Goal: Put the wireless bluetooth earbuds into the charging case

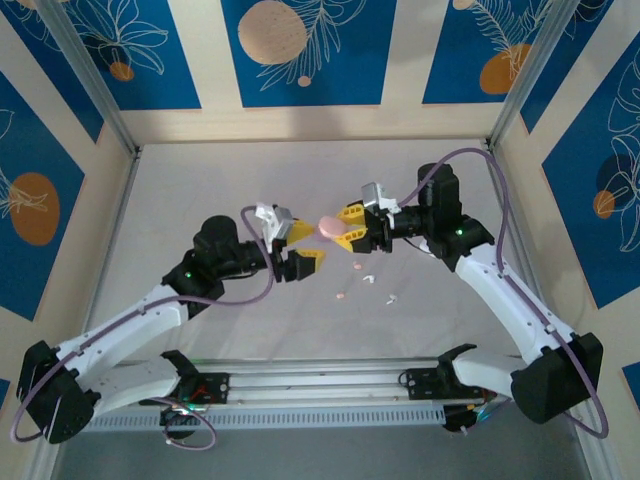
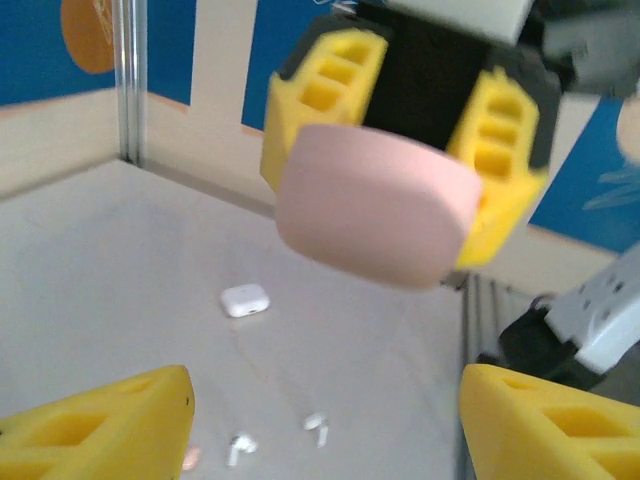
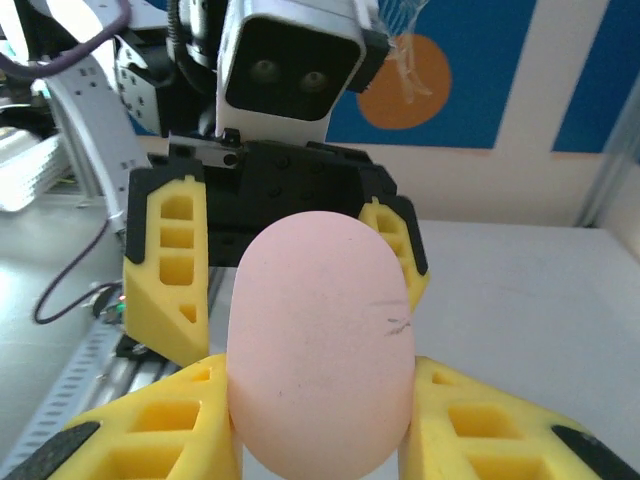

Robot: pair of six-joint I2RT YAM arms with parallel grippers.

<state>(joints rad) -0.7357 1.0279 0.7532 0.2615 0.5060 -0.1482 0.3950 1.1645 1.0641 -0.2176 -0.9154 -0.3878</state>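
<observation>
A pale pink charging case (image 1: 329, 227) hangs above the table, and my right gripper (image 1: 345, 228) is shut on it. In the right wrist view the case (image 3: 320, 350) stands on end between the yellow fingers (image 3: 150, 440). My left gripper (image 1: 305, 247) faces it from the left, open and apart from the case. Its fingers (image 2: 100, 430) are spread wide with nothing between them. Below on the table lie the earbuds: two white ones (image 2: 318, 425) (image 2: 240, 447) and two pale pink ones (image 2: 190, 458). From above, these small pieces (image 1: 367, 279) are scattered under the grippers.
A small white case (image 2: 245, 299) lies shut on the table beyond the earbuds. Metal frame posts (image 1: 95, 90) and patterned walls (image 1: 300, 50) enclose the table. The rail (image 1: 320, 385) with both arm bases runs along the near edge.
</observation>
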